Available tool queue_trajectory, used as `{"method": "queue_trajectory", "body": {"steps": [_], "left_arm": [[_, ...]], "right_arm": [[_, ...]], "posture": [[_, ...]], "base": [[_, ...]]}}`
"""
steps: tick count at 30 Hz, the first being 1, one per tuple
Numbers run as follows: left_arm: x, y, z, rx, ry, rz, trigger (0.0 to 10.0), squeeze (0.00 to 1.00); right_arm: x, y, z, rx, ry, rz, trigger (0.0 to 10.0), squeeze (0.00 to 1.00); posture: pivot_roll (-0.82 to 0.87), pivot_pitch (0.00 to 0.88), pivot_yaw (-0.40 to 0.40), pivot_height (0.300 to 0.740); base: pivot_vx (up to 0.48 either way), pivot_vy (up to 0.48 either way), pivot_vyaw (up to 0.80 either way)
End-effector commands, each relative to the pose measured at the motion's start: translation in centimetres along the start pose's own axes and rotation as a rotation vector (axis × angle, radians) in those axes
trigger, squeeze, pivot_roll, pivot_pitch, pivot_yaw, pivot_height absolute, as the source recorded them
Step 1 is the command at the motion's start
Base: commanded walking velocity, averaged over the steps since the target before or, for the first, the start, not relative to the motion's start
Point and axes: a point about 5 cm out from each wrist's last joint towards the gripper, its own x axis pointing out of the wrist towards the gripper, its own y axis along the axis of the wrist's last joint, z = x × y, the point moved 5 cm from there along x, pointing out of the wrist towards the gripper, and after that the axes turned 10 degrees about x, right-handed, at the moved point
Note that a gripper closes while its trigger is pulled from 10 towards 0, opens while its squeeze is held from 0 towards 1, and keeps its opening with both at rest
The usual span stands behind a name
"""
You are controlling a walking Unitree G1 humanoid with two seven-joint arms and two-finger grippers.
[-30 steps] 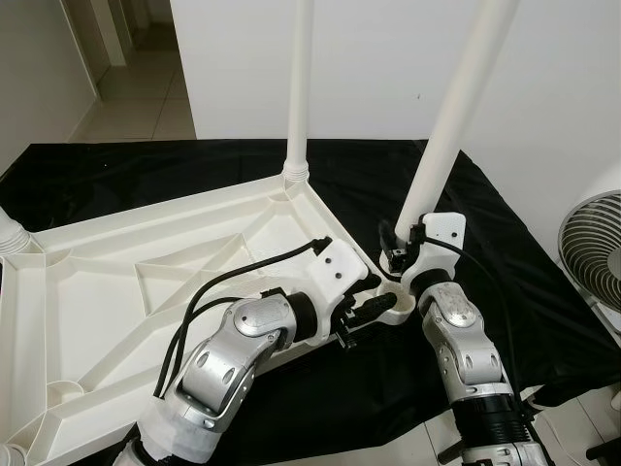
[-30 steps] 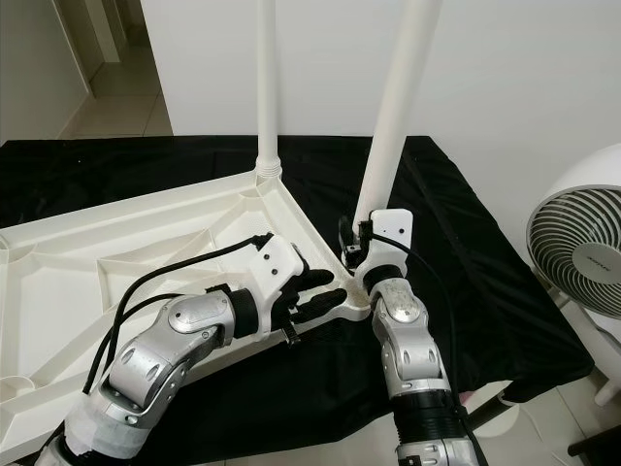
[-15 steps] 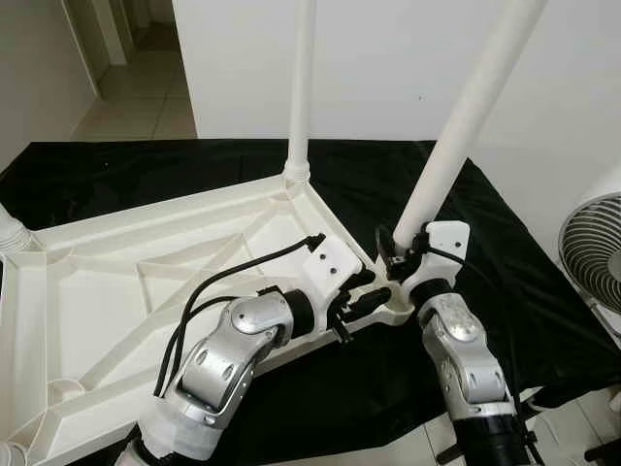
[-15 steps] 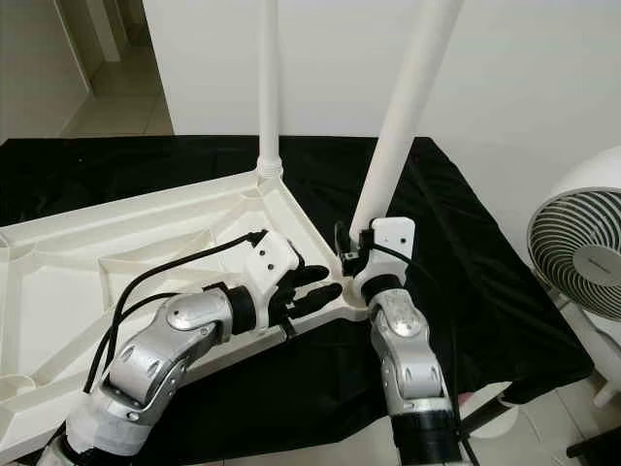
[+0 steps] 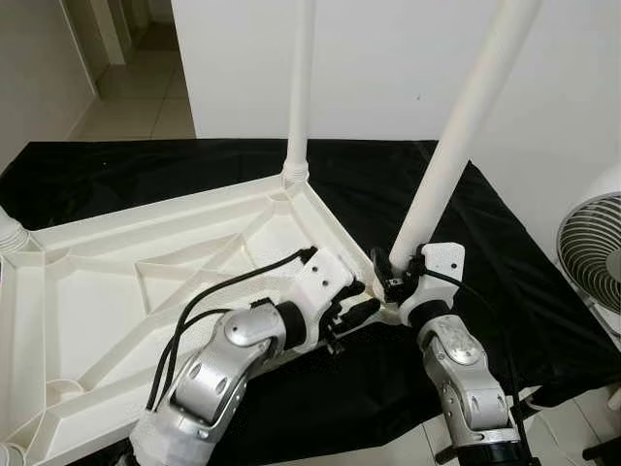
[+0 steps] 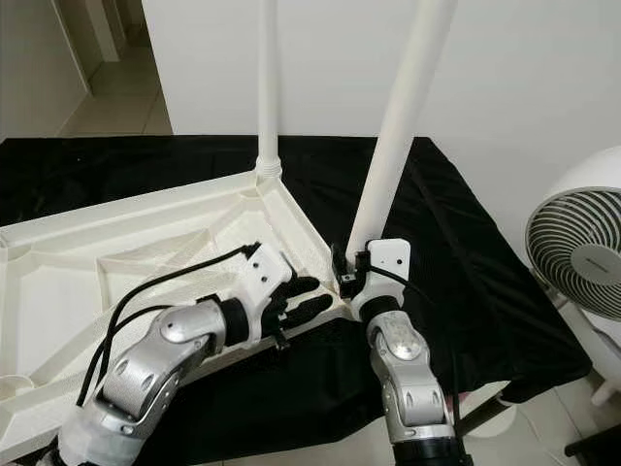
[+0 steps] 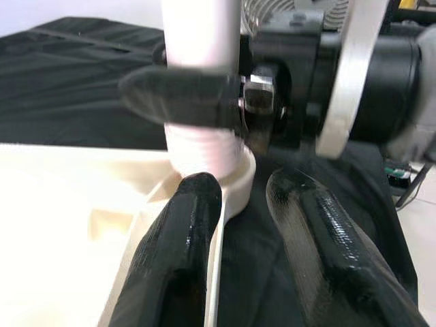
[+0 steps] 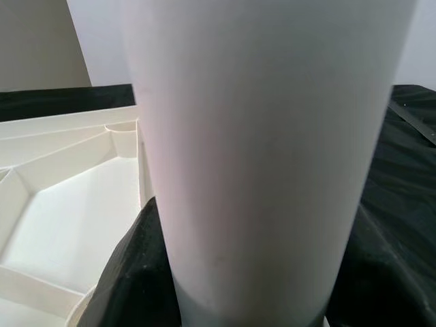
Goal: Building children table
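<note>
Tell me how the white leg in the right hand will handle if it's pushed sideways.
The leg looks rigid, smooth, probably hollow plastic, so likely light and slippery. It leans in the corner socket, so it may wobble until seated.

Both silver arms reach forward and bend inward at the elbows, so the wrists nearly meet. The left gripper (image 5: pixel 357 309) lies low with its two black fingers (image 7: pixel 178 252) spread apart and pointing toward the right wrist. The right gripper (image 5: pixel 393 273) stands upright on its forearm, its fingers clamped round a white table leg (image 5: pixel 456 136) near the foot.
</note>
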Motion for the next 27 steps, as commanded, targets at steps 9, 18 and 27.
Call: {"method": "queue_trajectory", "body": {"steps": [9,18,27], "left_arm": [[-1.0,-0.7,0.2,0.009,0.044,-0.025,10.0,0.00],[-1.2,-0.3,-0.2,0.022,0.051,-0.019,10.0,0.00],[-1.2,0.1,-0.6,0.029,0.052,-0.012,10.0,0.00]], "right_arm": [[-0.5,-0.8,0.9,-0.030,-0.016,-0.039,10.0,0.00],[-0.7,-2.1,1.5,-0.048,-0.020,-0.072,10.0,0.00],[-1.0,-3.9,1.4,-0.092,0.065,-0.125,10.0,0.00]], "posture": [[0.02,0.058,-0.042,0.740],[0.03,0.059,-0.032,0.740],[0.03,0.062,-0.019,0.740]], "base": [[0.000,0.000,0.00],[0.000,0.000,0.00],[0.000,0.000,0.00]]}}
